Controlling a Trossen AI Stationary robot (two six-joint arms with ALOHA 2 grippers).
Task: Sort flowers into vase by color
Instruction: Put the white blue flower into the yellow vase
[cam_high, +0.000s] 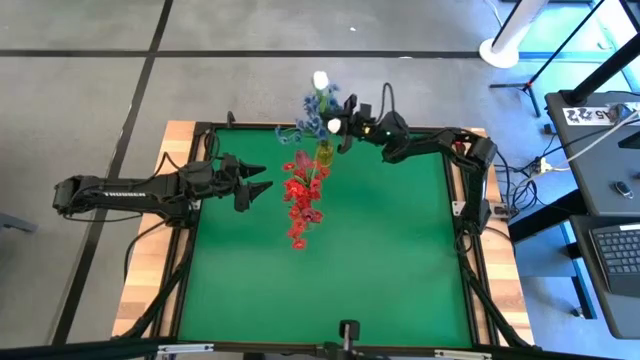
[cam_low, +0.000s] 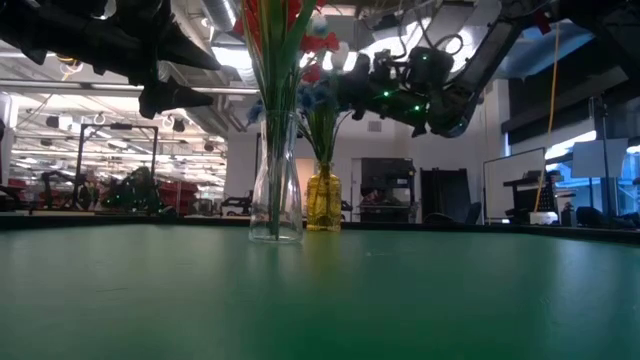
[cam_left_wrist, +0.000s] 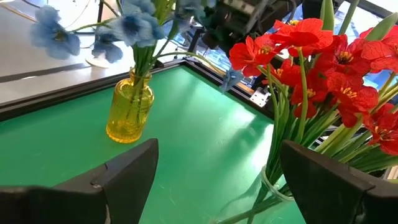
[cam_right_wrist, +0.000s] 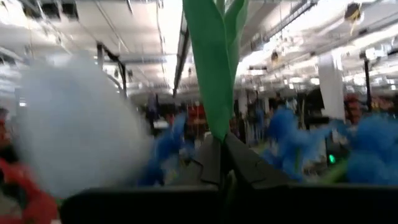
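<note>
A clear glass vase (cam_low: 275, 190) with red flowers (cam_high: 300, 195) stands mid-table. Behind it, near the far edge, a yellow vase (cam_low: 323, 200) holds blue sprigs (cam_high: 318, 102) and a white bud (cam_high: 320, 80). My right gripper (cam_high: 346, 127) hovers over the yellow vase's far-right side, shut on a green-stemmed flower, with a white bud (cam_high: 333, 125) right beside its fingers. My left gripper (cam_left_wrist: 217, 186) is open, raised left of the red flowers, touching nothing; in its wrist view the yellow vase (cam_left_wrist: 129, 112) and clear vase (cam_left_wrist: 273, 186) lie ahead. My right gripper pinches the green stem or leaf (cam_right_wrist: 219, 134) of a flower between its two shut fingers, at their free ends. The green part rises past the fingertips in the wrist view. The flower is lifted clear of the table, high beside the blue sprigs (cam_right_wrist: 286, 134).
The green table top (cam_high: 380, 260) has a black frame (cam_high: 470, 270) round it. Both vases stand in the far half; the near half (cam_low: 320, 300) holds nothing that shows. A white stand base (cam_high: 500, 50) and a desk with a laptop (cam_high: 620, 250) lie beyond the right side.
</note>
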